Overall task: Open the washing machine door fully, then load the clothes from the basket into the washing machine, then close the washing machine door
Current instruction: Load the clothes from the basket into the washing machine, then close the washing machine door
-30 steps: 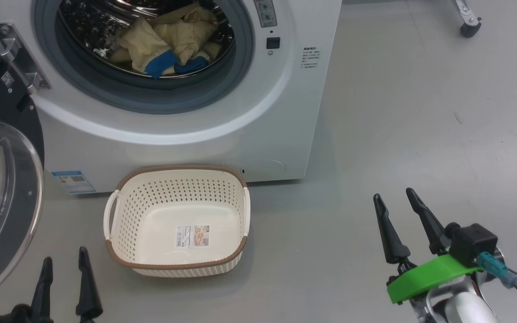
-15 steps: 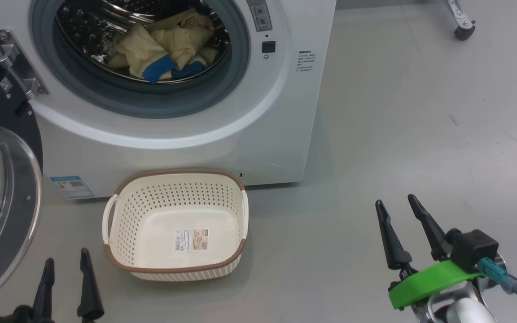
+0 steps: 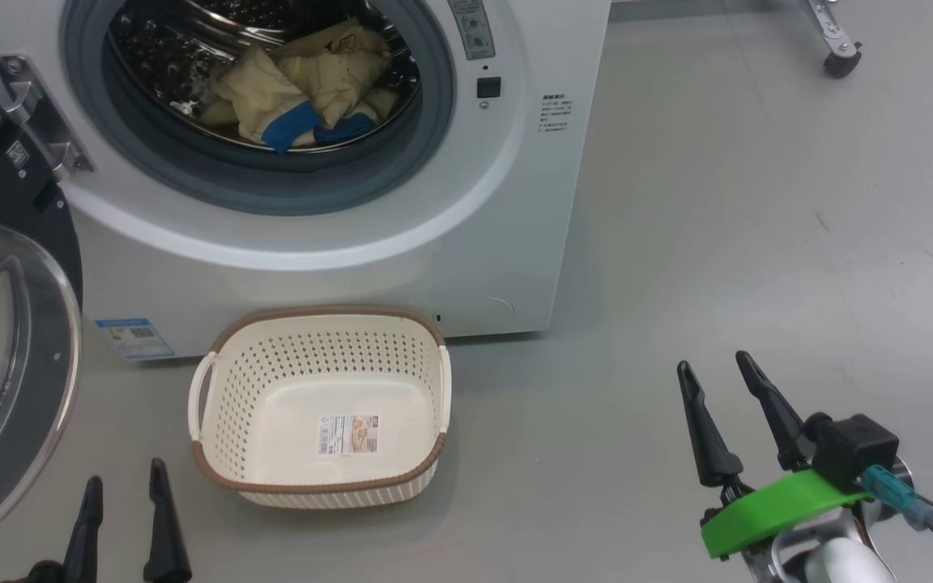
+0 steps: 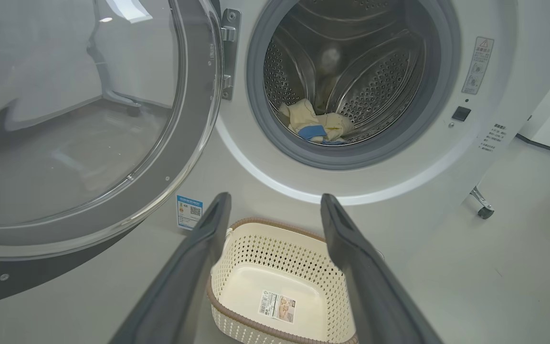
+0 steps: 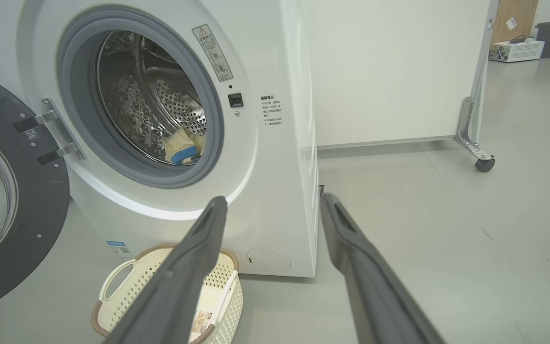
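Against the frame one second earlier, only the head camera's framing had shifted slightly; the objects lay as before. The left claw point(image 3: 125, 471) and right claw point(image 3: 713, 360) stayed spread apart, holding nothing. The clothes point(image 3: 304, 89) lay inside the washing machine point(image 3: 337, 275), the washing machine door point(image 3: 5, 324) swung open at left. The basket point(image 3: 317, 311) stood just before it on the smooth grey floor point(image 3: 717, 202). A white panel point(image 5: 389, 71) on casters stood behind.
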